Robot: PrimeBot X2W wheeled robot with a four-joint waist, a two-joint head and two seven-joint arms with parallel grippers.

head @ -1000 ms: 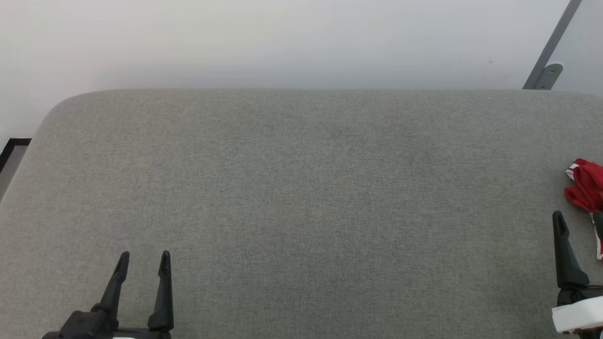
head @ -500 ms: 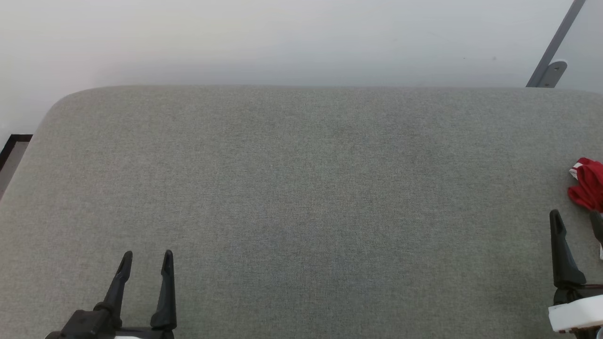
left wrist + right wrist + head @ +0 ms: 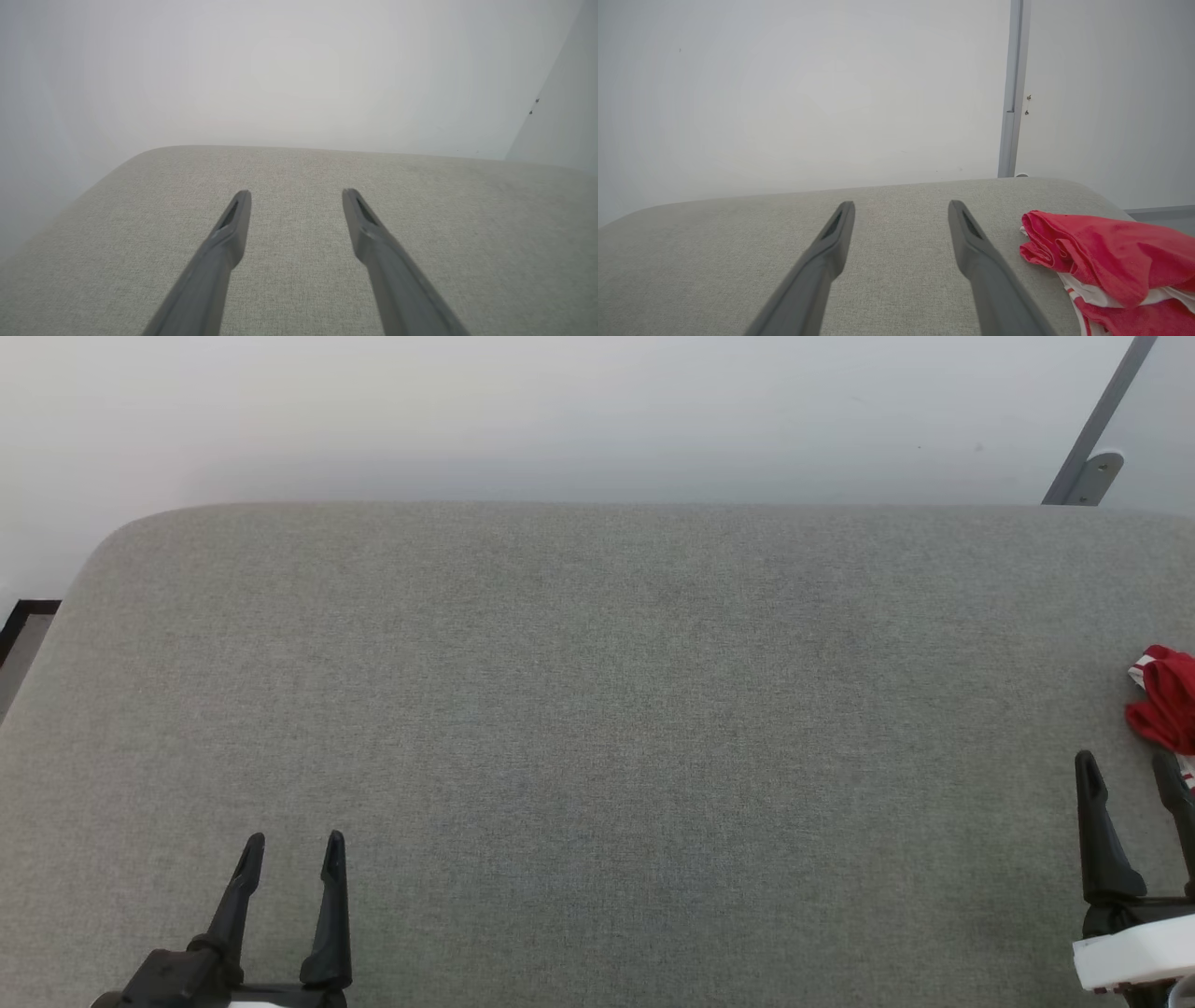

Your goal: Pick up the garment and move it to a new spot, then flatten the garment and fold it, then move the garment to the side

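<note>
The garment point(image 3: 1167, 707) lies crumpled in red and white at the far right edge of the grey padded table point(image 3: 597, 709). In the right wrist view the garment point(image 3: 1111, 261) sits bunched just right of my right fingers. My right gripper point(image 3: 1125, 767) is open and empty, low at the right, a little short of the cloth and apart from it; it also shows as the right gripper point(image 3: 901, 205). My left gripper point(image 3: 294, 845) stands open and empty at the lower left, seen too as the left gripper point(image 3: 295, 193) over bare fabric.
A pale wall runs behind the table's far edge. A grey metal post point(image 3: 1092, 429) with a bracket leans at the back right; the same post point(image 3: 1013, 93) rises behind the table in the right wrist view. A dark-edged strip of floor point(image 3: 19, 635) shows at the left.
The right gripper has shifted left in the head view, so both its fingers now show. The camera has shifted slightly. The left gripper and the garment stay put.
</note>
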